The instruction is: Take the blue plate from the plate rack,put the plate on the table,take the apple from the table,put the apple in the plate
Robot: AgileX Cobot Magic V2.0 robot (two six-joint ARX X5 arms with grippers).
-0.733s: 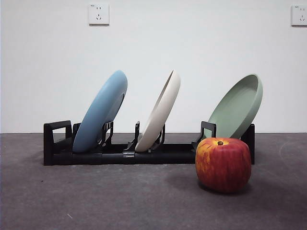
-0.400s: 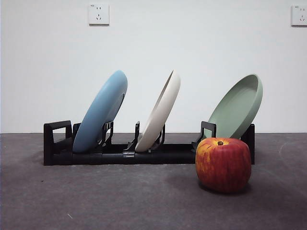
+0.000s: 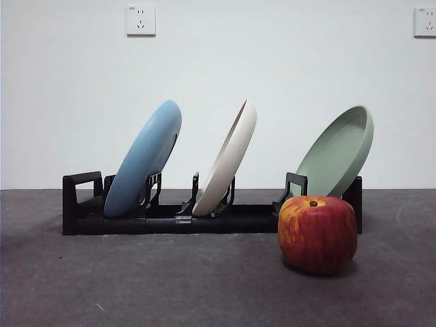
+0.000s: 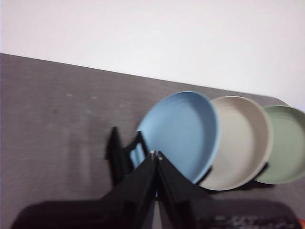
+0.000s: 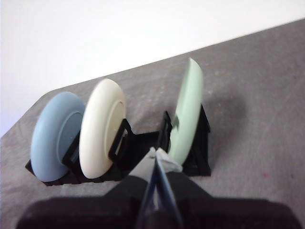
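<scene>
Apple (image 3: pixel 317 234): sitting nearest the front camera on the table (image 3: pixel 170 286), stem up, in front of the right end of the plate rack (image 3: pixel 204 219) and apart from it.
Plate rack: lying crosswise behind the apple, long and black, holding three plates that are all leaning toward the right in the front view.
Blue plate (image 3: pixel 144 158): standing in the rack's left slot, resting against a divider; the left wrist view is showing its hollow face (image 4: pixel 181 133).
Cream-white plate (image 3: pixel 227 160): leaning in the middle slot, just beside the blue one.
Sage-green plate (image 3: pixel 337 153): leaning at the right end, its lower part hidden behind the apple in the front view.
Left gripper (image 4: pixel 154 155): hanging above the table short of the rack, jaws pressed together tip to tip, holding nothing — pointing toward the blue plate.
Right gripper (image 5: pixel 159 155): hanging back from the rack on the other side, jaws meeting at the tips, empty — pointing near the green plate's edge (image 5: pixel 188 112).
Wall (image 3: pixel 218 68): standing white behind everything, carrying two sockets (image 3: pixel 140 20).
</scene>
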